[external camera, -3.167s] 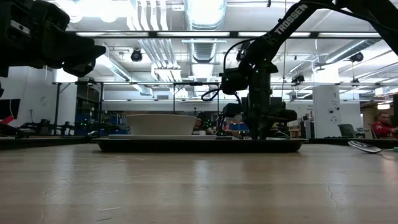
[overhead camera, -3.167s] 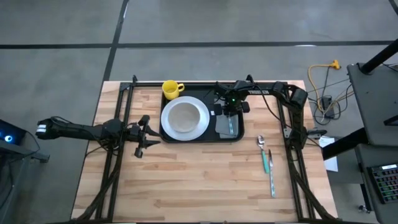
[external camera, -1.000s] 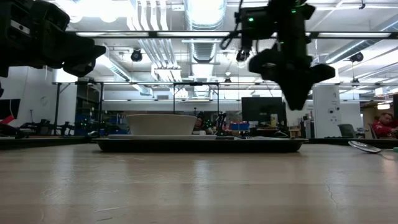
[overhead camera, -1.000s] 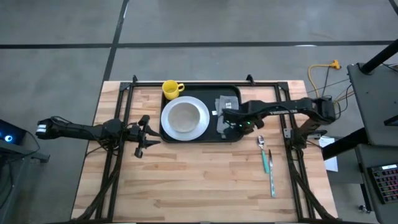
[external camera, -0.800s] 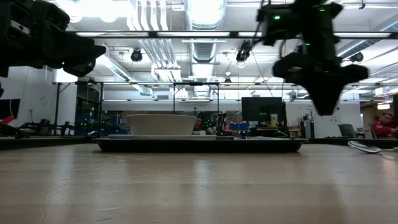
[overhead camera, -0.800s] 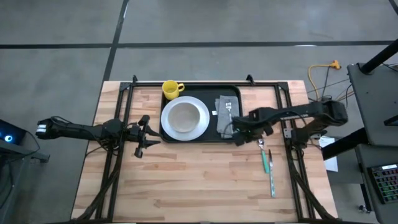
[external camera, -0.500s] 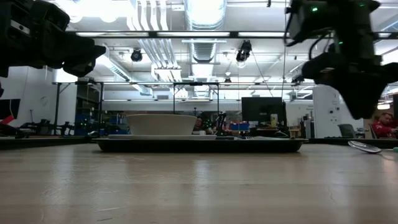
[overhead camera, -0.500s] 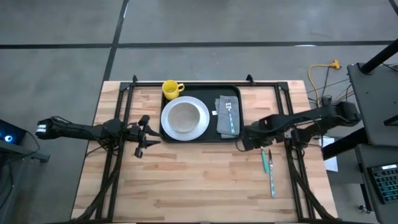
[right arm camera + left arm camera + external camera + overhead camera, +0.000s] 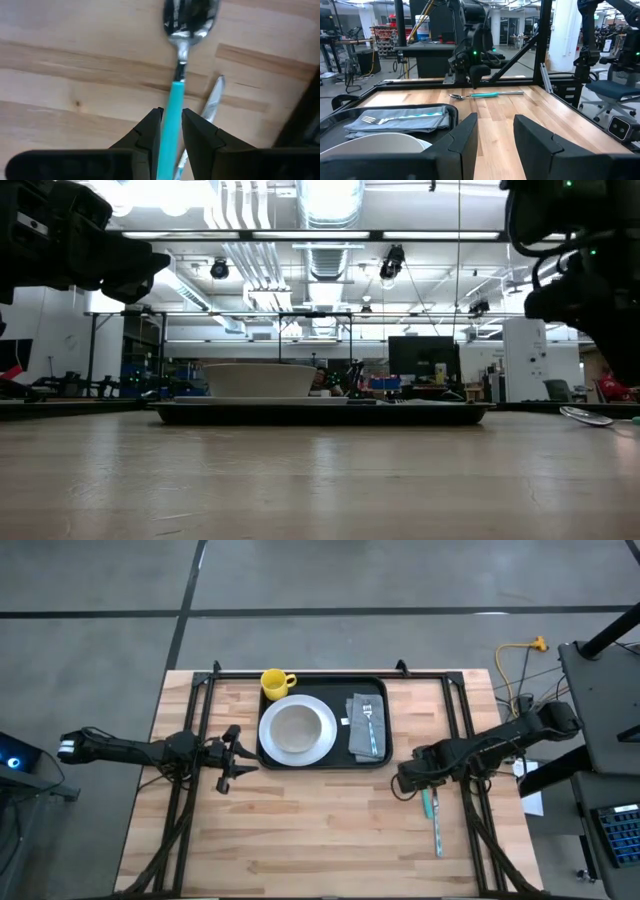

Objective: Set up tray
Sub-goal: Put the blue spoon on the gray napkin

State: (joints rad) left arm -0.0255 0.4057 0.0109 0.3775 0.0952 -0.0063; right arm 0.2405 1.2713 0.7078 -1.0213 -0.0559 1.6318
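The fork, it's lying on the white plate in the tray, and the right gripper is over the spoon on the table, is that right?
Not quite. The high view shows the fork lying on the grey napkin beside the white plate in the tray. The rest holds: the right gripper is over the spoon on the table.

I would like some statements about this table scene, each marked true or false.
1. The fork with the teal handle lies on the grey folded napkin in the black rectangular tray. True.
2. The yellow mug stands on the bare wood. False: it stands in the tray's corner.
3. The right end effector is over the teal-handled spoon. True.
4. The round white plate lies outside the tray. False: it lies in the tray.
5. The left end effector holds a knife. False: it is open and empty.
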